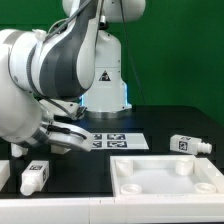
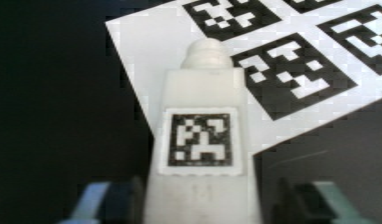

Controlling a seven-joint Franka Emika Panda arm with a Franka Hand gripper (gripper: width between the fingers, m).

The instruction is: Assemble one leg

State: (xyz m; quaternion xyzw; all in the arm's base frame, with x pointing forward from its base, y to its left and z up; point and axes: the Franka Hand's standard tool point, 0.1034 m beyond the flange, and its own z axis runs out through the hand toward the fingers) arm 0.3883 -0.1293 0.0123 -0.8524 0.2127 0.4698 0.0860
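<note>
Claw (image 1: 70, 137) hangs low over the black table (image 1: 95, 190), toward the exterior view's left edge, jaws spread open. In the wrist view its two fingers (image 2: 99, 200) flank a white leg (image 2: 202, 140) with a dark gap on each side, not touching it. That leg's tagged face is toward the camera, and its rounded tip overlaps a corner of the marker board (image 2: 294, 60). A second leg (image 1: 35, 178) lies near the table's front edge at the exterior view's left, and a third (image 1: 190, 145) lies toward the exterior view's right edge. The white panel (image 1: 165, 175) fills the front corner on that right side.
</note>
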